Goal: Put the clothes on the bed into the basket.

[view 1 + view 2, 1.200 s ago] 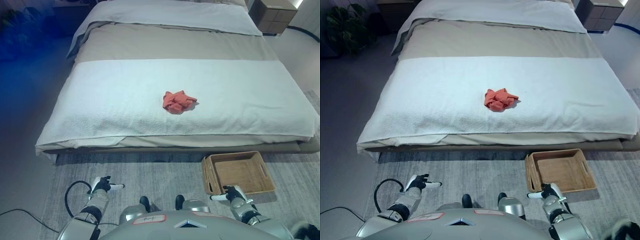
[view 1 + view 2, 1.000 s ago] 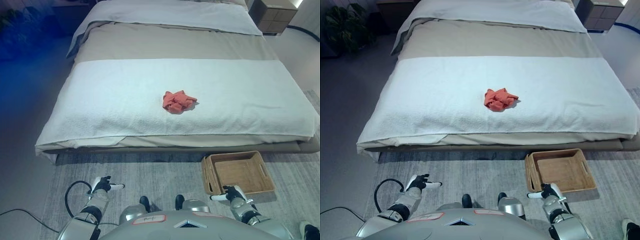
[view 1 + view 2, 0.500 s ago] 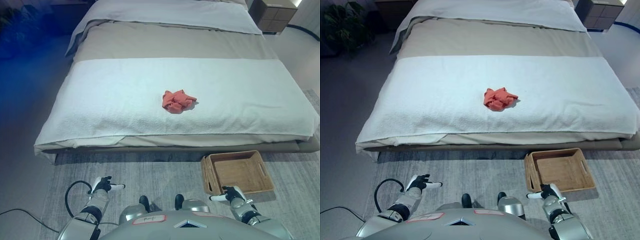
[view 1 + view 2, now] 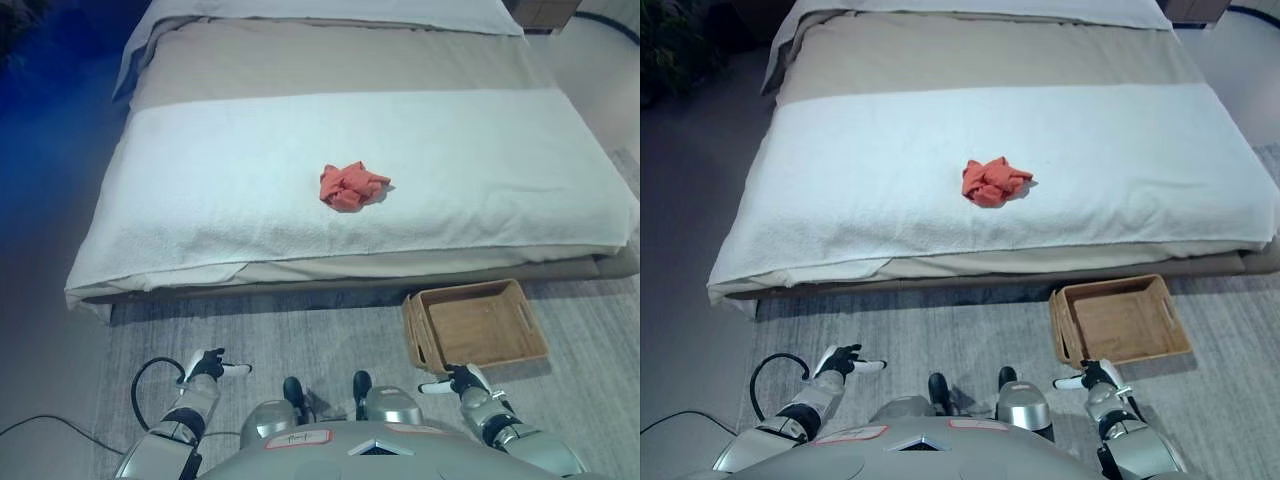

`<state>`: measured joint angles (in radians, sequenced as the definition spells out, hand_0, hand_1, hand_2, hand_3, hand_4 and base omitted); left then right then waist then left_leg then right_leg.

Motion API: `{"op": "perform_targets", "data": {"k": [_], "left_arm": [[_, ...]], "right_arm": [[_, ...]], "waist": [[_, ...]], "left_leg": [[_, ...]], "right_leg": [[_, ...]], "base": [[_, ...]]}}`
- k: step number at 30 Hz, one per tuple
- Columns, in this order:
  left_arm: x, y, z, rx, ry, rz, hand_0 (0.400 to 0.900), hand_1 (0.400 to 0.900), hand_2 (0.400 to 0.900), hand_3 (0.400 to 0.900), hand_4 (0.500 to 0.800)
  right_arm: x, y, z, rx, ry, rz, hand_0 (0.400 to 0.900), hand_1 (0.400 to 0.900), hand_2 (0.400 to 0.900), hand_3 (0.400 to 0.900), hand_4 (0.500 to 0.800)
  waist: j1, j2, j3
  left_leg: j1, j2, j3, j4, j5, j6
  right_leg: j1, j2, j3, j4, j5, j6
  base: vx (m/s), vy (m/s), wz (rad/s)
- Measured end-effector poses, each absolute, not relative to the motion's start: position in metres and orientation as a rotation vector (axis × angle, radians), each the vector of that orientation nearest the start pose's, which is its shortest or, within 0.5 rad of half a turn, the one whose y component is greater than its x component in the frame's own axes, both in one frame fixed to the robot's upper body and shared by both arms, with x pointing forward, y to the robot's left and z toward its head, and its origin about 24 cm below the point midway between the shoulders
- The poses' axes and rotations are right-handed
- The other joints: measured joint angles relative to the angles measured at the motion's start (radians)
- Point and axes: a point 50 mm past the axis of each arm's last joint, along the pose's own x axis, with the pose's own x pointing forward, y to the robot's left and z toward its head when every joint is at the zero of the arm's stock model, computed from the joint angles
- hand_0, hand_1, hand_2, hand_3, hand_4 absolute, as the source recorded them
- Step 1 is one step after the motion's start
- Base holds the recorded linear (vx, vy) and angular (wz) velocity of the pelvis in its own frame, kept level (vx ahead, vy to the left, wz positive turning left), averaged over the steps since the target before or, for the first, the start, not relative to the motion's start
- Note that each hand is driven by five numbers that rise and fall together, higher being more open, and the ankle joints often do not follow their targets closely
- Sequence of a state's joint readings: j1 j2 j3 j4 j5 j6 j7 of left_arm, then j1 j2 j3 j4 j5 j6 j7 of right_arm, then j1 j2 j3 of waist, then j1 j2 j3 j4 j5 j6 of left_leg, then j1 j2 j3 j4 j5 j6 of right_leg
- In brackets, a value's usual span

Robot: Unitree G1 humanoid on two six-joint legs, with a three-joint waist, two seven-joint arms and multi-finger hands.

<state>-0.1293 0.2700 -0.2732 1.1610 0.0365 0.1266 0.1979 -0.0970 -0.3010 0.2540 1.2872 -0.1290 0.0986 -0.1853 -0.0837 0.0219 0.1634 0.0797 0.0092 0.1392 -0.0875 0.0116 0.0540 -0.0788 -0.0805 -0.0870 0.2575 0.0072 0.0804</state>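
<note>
A crumpled orange-red garment (image 4: 351, 186) lies near the middle of the white blanket on the bed (image 4: 200, 200). A shallow woven basket (image 4: 476, 325) sits on the rug at the foot of the bed, to the right, with nothing in it. My left hand (image 4: 208, 366) hangs low over the rug at the lower left, fingers relaxed with a white tip pointing right. My right hand (image 4: 459, 381) hangs low at the lower right, just in front of the basket's near edge, fingers relaxed. Neither hand touches anything.
The bed (image 4: 990, 60) has a beige sheet and a grey-white duvet farther back. A grey rug (image 4: 970, 340) covers the floor between me and the bed. Dark flooring runs along the bed's left side.
The whole view has shifted: the bed and basket sit slightly higher in the picture, so the camera tilted a little downward. Both hands hang as before.
</note>
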Motion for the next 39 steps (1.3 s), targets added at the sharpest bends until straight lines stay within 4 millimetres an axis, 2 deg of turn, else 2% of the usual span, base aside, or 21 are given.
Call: {"op": "perform_targets", "data": {"k": [2,4,8,10,13,14,16,17,18,19,20,21,23,25,28,29,31,35,36,37,39], "left_arm": [[0.156,0.239,-0.139,0.602,1.099,0.072,0.900,0.900,0.900,0.900,0.800],[0.159,0.239,-0.138,0.616,1.092,0.064,0.900,0.900,0.900,0.900,0.800],[0.171,0.235,-0.133,0.617,1.055,0.058,0.900,0.900,0.900,0.900,0.800],[0.175,0.233,-0.132,0.609,1.035,0.055,0.900,0.900,0.900,0.900,0.800],[0.173,0.227,-0.132,0.597,1.015,0.034,0.900,0.900,0.900,0.900,0.800],[0.169,0.229,-0.133,0.600,1.022,0.030,0.900,0.900,0.900,0.900,0.800],[0.164,0.227,-0.136,0.593,1.039,0.023,0.900,0.900,0.900,0.900,0.800],[0.155,0.227,-0.140,0.587,1.064,0.019,0.900,0.900,0.900,0.900,0.800],[0.154,0.226,-0.140,0.581,1.064,0.022,0.900,0.900,0.900,0.900,0.800],[0.157,0.222,-0.140,0.579,1.055,0.016,0.900,0.900,0.900,0.900,0.800],[0.160,0.218,-0.140,0.571,1.042,0.005,0.900,0.900,0.900,0.900,0.800],[0.164,0.215,-0.139,0.567,1.030,0.000,0.900,0.900,0.900,0.900,0.800],[0.171,0.216,-0.135,0.567,1.007,0.013,0.900,0.900,0.900,0.900,0.800],[0.178,0.221,-0.129,0.580,0.972,0.034,0.900,0.900,0.900,0.900,0.800],[0.173,0.232,-0.129,0.595,0.984,0.070,0.900,0.900,0.900,0.900,0.800],[0.170,0.235,-0.130,0.591,0.999,0.087,0.900,0.900,0.900,0.900,0.800],[0.167,0.235,-0.131,0.587,1.015,0.098,0.900,0.900,0.900,0.900,0.800],[0.144,0.237,-0.140,0.591,1.074,0.107,0.900,0.900,0.900,0.900,0.800],[0.146,0.238,-0.139,0.598,1.070,0.112,0.900,0.900,0.900,0.900,0.800],[0.147,0.238,-0.139,0.601,1.064,0.116,0.900,0.900,0.900,0.900,0.800],[0.154,0.246,-0.134,0.639,1.044,0.136,0.900,0.900,0.900,0.900,0.800]], "right_arm": [[0.111,-0.263,-0.150,-0.668,1.252,-0.084,0.900,0.900,0.900,0.900,0.800],[0.112,-0.264,-0.149,-0.647,1.250,-0.104,0.900,0.900,0.900,0.900,0.800],[0.110,-0.264,-0.150,-0.620,1.258,-0.126,0.900,0.900,0.900,0.900,0.800],[0.106,-0.263,-0.151,-0.599,1.278,-0.139,0.900,0.900,0.900,0.900,0.800],[0.084,-0.266,-0.156,-0.584,1.347,-0.156,0.900,0.900,0.900,0.900,0.800],[0.071,-0.265,-0.158,-0.558,1.378,-0.168,0.900,0.900,0.900,0.900,0.800],[0.065,-0.271,-0.157,-0.567,1.399,-0.184,0.900,0.900,0.900,0.900,0.800],[0.072,-0.277,-0.154,-0.593,1.374,-0.188,0.900,0.900,0.900,0.900,0.800],[0.074,-0.280,-0.152,-0.599,1.355,-0.192,0.900,0.900,0.900,0.900,0.800],[0.082,-0.281,-0.151,-0.610,1.329,-0.183,0.900,0.900,0.900,0.900,0.800],[0.084,-0.287,-0.148,-0.627,1.323,-0.194,0.900,0.900,0.900,0.900,0.800],[0.089,-0.287,-0.147,-0.629,1.313,-0.196,0.900,0.900,0.900,0.900,0.800],[0.112,-0.283,-0.142,-0.632,1.241,-0.186,0.900,0.900,0.900,0.900,0.800],[0.139,-0.277,-0.134,-0.648,1.134,-0.176,0.900,0.900,0.900,0.900,0.800],[0.169,-0.268,-0.122,-0.657,1.001,-0.160,0.900,0.900,0.900,0.900,0.800],[0.178,-0.266,-0.117,-0.670,0.960,-0.154,0.900,0.900,0.900,0.900,0.800],[0.194,-0.269,-0.108,-0.725,0.917,-0.142,0.900,0.900,0.900,0.900,0.800],[0.205,-0.264,-0.102,-0.851,0.855,-0.059,0.900,0.900,0.900,0.900,0.800],[0.212,-0.260,-0.099,-0.905,0.832,-0.023,0.900,0.900,0.900,0.900,0.800],[0.219,-0.256,-0.095,-0.928,0.799,-0.005,0.900,0.900,0.900,0.900,0.800],[0.226,-0.245,-0.094,-0.979,0.765,0.046,0.900,0.900,0.900,0.900,0.800]], "waist": [[-0.028,0.003,0.025],[-0.048,0.002,0.038],[-0.076,0.007,0.049],[-0.076,0.002,0.049],[-0.089,-0.016,0.005],[-0.112,-0.035,-0.029],[-0.120,-0.033,-0.039],[-0.115,-0.009,-0.052],[-0.122,0.002,-0.060],[-0.117,0.027,-0.052],[-0.105,0.038,-0.051],[-0.096,0.042,-0.049],[-0.072,0.013,-0.026],[-0.046,-0.030,0.007],[-0.034,-0.048,0.023],[-0.020,-0.050,0.021],[-0.004,-0.021,0.041],[0.040,0.019,0.022],[0.040,0.032,0.028],[0.040,0.054,0.027],[0.020,-0.005,0.017]], "left_leg": [[0.010,-0.010,-0.023,-0.004,-0.006,0.024],[0.028,-0.016,-0.032,-0.004,-0.012,0.081],[0.004,-0.013,-0.042,0.002,-0.025,0.100],[0.003,-0.011,-0.055,-0.001,-0.029,0.096],[0.001,-0.006,-0.121,-0.004,-0.063,0.041],[-0.002,-0.012,-0.166,-0.001,-0.067,0.020],[-0.049,0.010,-0.142,0.322,-0.156,-0.117],[-0.082,0.029,-0.137,0.533,-0.209,-0.174],[-0.152,0.039,-0.165,0.775,-0.205,-0.229],[-0.209,0.052,-0.194,0.943,-0.188,-0.251],[-0.238,0.051,-0.216,1.054,-0.160,-0.243],[-0.261,0.039,-0.219,1.102,-0.124,-0.239],[-0.323,0.027,-0.166,1.095,-0.094,-0.185],[-0.344,0.021,-0.115,0.932,-0.120,-0.141],[-0.340,0.046,-0.077,0.511,-0.104,-0.123],[-0.301,0.057,-0.091,0.257,-0.059,-0.125],[-0.267,0.082,-0.124,0.021,0.023,-0.149],[-0.166,0.067,-0.122,0.022,0.101,-0.108],[-0.143,0.067,-0.102,0.013,0.102,-0.106],[-0.121,0.085,-0.086,0.006,0.131,-0.059],[-0.074,0.011,-0.062,0.002,0.111,-0.018]], "right_leg": [[-0.119,-0.012,0.029,0.253,0.006,0.003],[-0.198,-0.015,0.055,0.333,-0.026,0.003],[-0.194,0.007,0.017,-0.130,-0.025,0.035],[-0.194,0.014,-0.018,-0.223,-0.019,0.046],[-0.152,0.019,-0.018,-0.125,-0.028,0.048],[-0.096,0.024,0.049,-0.149,-0.053,0.062],[-0.039,0.053,0.053,-0.220,-0.041,0.051],[-0.006,0.080,0.048,-0.230,-0.043,0.035],[0.007,0.097,0.025,-0.227,0.012,-0.033],[0.024,0.126,0.004,-0.209,-0.007,-0.104],[0.033,0.144,0.000,-0.193,-0.008,-0.117],[0.061,0.155,0.002,-0.200,-0.005,-0.167],[0.106,0.149,0.026,-0.215,-0.035,-0.231],[0.140,0.122,0.047,-0.236,-0.039,-0.236],[0.204,0.099,0.068,-0.300,-0.042,-0.213],[0.236,0.097,0.095,-0.337,-0.042,-0.203],[0.274,0.105,0.118,-0.342,-0.038,-0.157],[0.333,0.079,0.218,-0.261,-0.124,-0.099],[0.245,0.090,0.198,-0.070,-0.146,-0.076],[0.113,0.092,0.166,0.172,-0.191,-0.038],[0.001,0.039,0.192,0.408,-0.197,0.003]], "base": [[0.17,0.170,0.02],[0.37,0.089,0.13],[0.43,-0.005,0.22],[0.55,-0.068,0.47],[0.59,-0.110,0.80],[0.61,-0.123,0.43],[0.71,-0.229,0.22],[0.66,-0.288,0.32],[0.29,-0.159,0.12],[0.25,-0.131,0.00],[0.23,-0.116,-0.11],[0.53,-0.239,-0.32],[0.44,-0.160,-0.29],[0.46,0.017,-0.32],[0.58,0.149,-0.50],[0.54,0.177,-0.66],[0.53,0.203,-0.86],[0.46,0.222,-0.74],[0.25,0.193,-0.39],[0.12,0.103,-0.07],[0.22,0.146,-0.02]]}}
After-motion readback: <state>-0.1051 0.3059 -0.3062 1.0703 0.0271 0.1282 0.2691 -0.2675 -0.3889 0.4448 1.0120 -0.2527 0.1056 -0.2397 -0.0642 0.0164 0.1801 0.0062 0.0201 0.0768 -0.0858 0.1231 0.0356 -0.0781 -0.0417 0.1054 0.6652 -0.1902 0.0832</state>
